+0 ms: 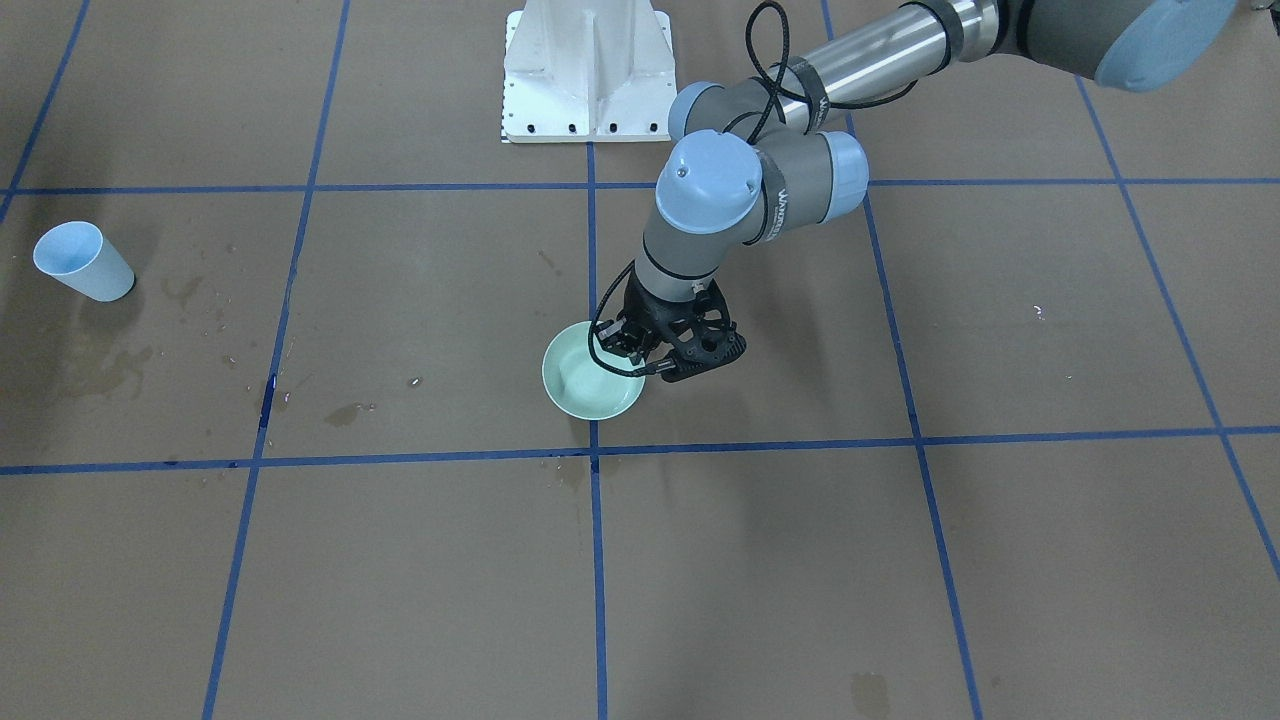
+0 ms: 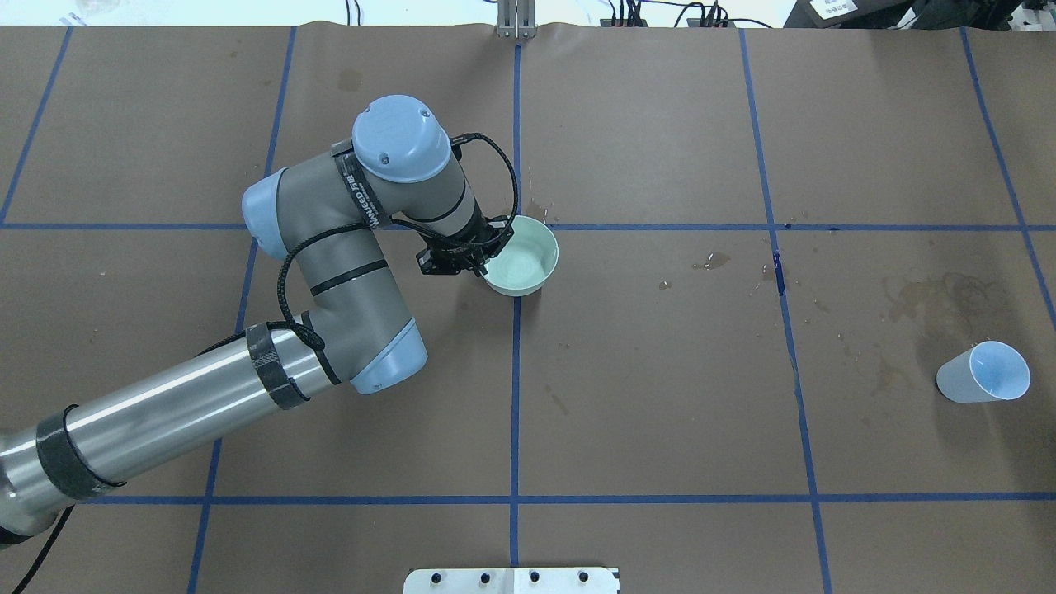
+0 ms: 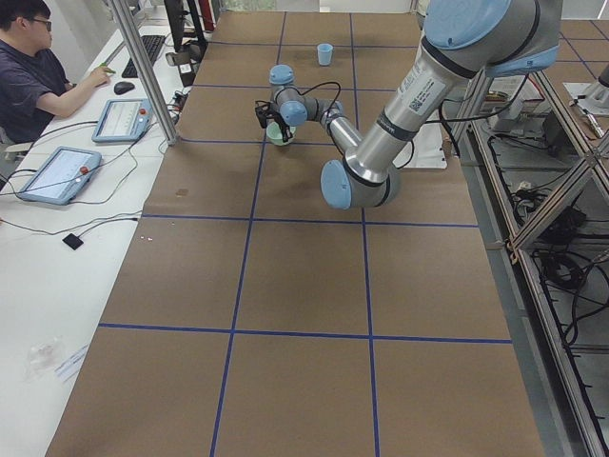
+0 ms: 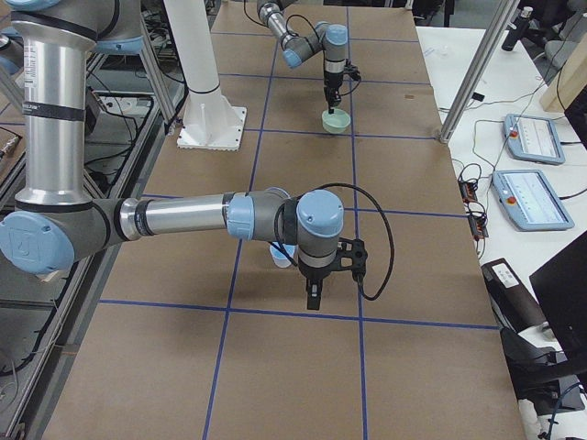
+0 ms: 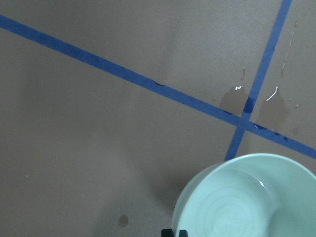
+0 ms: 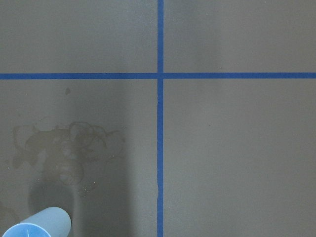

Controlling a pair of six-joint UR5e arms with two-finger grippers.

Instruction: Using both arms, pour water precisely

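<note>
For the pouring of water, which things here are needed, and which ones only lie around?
For the job: bowl, held at its rim by the left hand; cup, far from the bowl; right hand, near the cup.
Just lying about: stains; white base; tablets at the side.

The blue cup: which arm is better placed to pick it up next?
Right. The cup stands far on the robot's right, and the right gripper hangs close beside it in the exterior right view. The left gripper is on the bowl's rim mid-table, far from the cup.
</note>
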